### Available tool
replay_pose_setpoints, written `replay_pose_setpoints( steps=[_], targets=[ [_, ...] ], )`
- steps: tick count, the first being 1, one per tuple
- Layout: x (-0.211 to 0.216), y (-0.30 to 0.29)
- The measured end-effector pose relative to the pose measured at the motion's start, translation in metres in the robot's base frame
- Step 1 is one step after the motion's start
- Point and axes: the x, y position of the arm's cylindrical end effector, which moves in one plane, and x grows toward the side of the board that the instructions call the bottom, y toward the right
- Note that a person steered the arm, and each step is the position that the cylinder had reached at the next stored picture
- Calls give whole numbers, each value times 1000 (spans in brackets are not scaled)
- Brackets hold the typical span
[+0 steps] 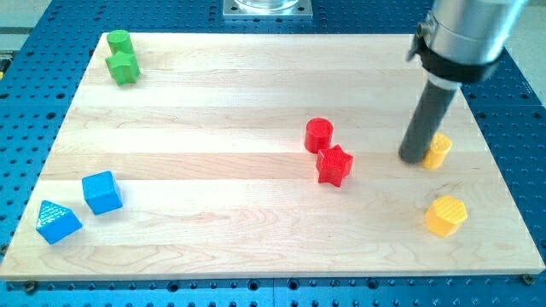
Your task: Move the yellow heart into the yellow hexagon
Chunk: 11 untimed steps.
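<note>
My tip (415,159), the lower end of the straight dark rod, sits on the pale wooden board (256,230) at the view's right, pressed against the left side of the small yellow plastic heart (439,151). There are no jaws on this rig, so nothing is clenched or released: the rod only touches the heart from the side. The rod covers the heart's left part, so I see only its right lobe and cannot make out its full outline. The rod's upper end runs into a grey metal cylinder with a black collar, cut off by the view's top edge.

Below the heart, toward the view's bottom right and clearly apart from it, lies the yellow plastic hexagon (446,215).

Left of my tip, near the board's middle, a red cylinder (319,134) stands just beside a red star (334,165); whether they touch I cannot tell.

Far off at the view's bottom left, a blue cube (102,192) sits next to a blue triangular block (58,222).

At the view's top left a green cylinder (119,41) sits against a green star-like block (123,67), its shape hard to read.
</note>
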Motion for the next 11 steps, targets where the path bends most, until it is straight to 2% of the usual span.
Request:
replay_pose_setpoints(
  steps=[1,2,4,5,8,10,11],
  targets=[
    [-47,-6],
    [-54,12],
    [25,23],
    [15,22],
    [52,29],
    [44,-30],
    [46,-30]
  ],
)
